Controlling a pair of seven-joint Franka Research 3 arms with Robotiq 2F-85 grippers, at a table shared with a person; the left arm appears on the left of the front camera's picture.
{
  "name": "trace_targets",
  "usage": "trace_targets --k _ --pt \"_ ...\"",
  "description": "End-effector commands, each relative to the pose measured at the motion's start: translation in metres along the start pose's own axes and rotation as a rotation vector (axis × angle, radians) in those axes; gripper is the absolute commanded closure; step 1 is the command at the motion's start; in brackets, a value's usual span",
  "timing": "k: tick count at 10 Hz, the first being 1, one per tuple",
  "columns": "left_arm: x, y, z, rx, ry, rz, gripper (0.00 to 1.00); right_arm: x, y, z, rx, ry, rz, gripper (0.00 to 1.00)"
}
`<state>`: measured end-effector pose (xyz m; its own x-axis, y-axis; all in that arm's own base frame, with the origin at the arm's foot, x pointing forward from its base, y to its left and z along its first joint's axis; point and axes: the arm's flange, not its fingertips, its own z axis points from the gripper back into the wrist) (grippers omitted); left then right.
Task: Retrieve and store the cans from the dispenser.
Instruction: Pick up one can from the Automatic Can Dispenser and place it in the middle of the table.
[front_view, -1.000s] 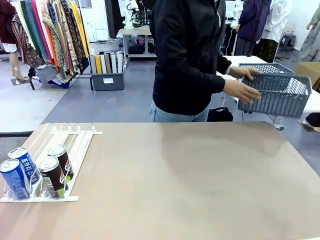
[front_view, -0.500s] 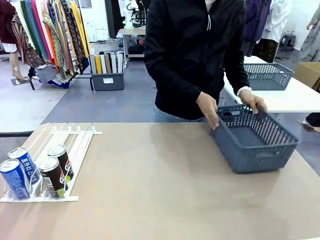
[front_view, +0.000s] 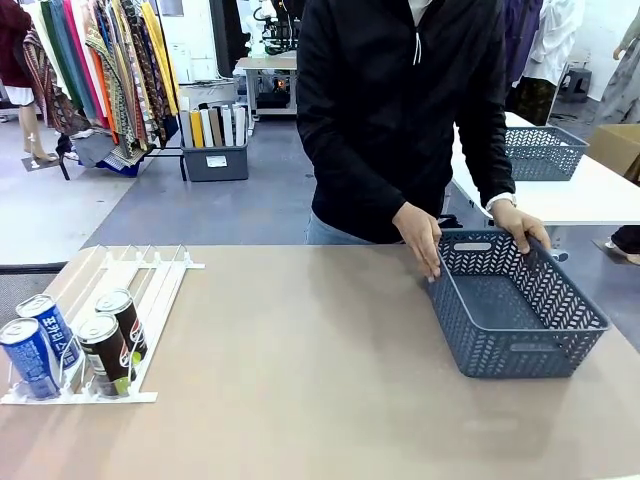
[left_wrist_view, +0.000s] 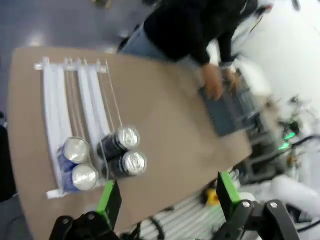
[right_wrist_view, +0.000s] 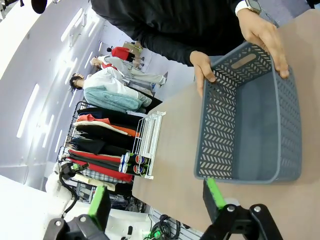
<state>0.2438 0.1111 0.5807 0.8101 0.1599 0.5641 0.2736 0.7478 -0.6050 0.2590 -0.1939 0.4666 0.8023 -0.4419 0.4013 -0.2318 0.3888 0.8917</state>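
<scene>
The dispenser (front_view: 120, 275) lies flat at the table's left side, with the cans at its near end. Two blue cans (front_view: 40, 342) stand in the left lane and two dark cans (front_view: 113, 340) in the lane beside them. From high above, my left gripper (left_wrist_view: 167, 195) is open, with the dispenser (left_wrist_view: 52, 100) and the silver can tops (left_wrist_view: 105, 157) far below it. My right gripper (right_wrist_view: 157, 200) is open too, near the table edge, with a grey-blue basket (right_wrist_view: 220, 130) just beyond it. The dispenser (right_wrist_view: 150, 132) and cans (right_wrist_view: 132, 165) lie farther off.
A person in a black jacket stands at the far side, with both hands (front_view: 420, 240) on the far rim of the grey-blue lattice basket (front_view: 520, 350), which is at the table's right. Another basket (front_view: 545, 150) sits on a white table behind.
The person has brought the grey-blue basket over from the white table behind and set it down on the right of my table, then shifted it a little nearer. The cans have not moved.
</scene>
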Motion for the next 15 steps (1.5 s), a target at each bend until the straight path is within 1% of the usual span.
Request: trace_targets --k 1,2,3,4,5,6,8,9,10,11,12,13,15 --pt "0.014 -0.033 -0.048 0.287 0.274 -0.22 0.0 -0.001 0.001 0.001 0.013 -0.001 0.001 0.0" --pt "0.005 -0.048 -0.069 0.385 0.368 -0.32 0.0 -0.001 0.001 0.001 0.013 -0.001 0.001 0.0" --pt "-0.008 -0.062 -0.091 0.438 0.404 -0.391 0.0 -0.001 0.001 0.001 0.013 -0.001 0.001 0.0" --pt "-0.011 -0.071 -0.105 0.439 0.35 -0.405 0.0 -0.001 0.001 0.001 0.013 -0.001 0.001 0.0" --pt "-0.003 -0.074 -0.101 0.445 0.246 -0.36 0.0 -0.001 0.001 0.001 0.013 -0.001 0.001 0.0" --pt "-0.004 -0.081 -0.103 0.405 0.357 -0.372 0.0 -0.001 0.001 0.001 0.013 -0.001 0.001 0.0" --pt "-0.004 -0.081 -0.103 0.405 0.357 -0.372 0.0 -0.001 0.001 0.001 0.013 -0.001 0.001 0.0" --pt "-0.005 -0.084 -0.111 0.421 0.347 -0.403 0.0 -0.001 0.001 0.001 0.013 -0.001 0.001 0.0" --pt "-0.01 -0.077 -0.126 0.274 0.493 -0.446 0.0 -0.001 0.001 0.001 0.013 -0.001 0.001 0.0" --pt "-0.021 -0.08 -0.149 0.353 0.555 -0.37 0.0 -0.001 0.001 0.001 0.013 -0.001 0.001 0.0" --pt "-0.028 -0.083 -0.17 0.346 0.614 -0.361 0.0 -0.001 0.001 0.001 0.013 -0.001 0.001 0.0" --pt "-0.031 -0.083 -0.19 0.418 0.643 -0.291 0.0 -0.001 0.001 0.001 0.013 -0.001 0.001 0.0" --pt "-0.041 -0.078 -0.22 0.488 0.683 -0.228 0.0 -0.001 0.001 0.001 0.013 -0.001 0.001 0.0"
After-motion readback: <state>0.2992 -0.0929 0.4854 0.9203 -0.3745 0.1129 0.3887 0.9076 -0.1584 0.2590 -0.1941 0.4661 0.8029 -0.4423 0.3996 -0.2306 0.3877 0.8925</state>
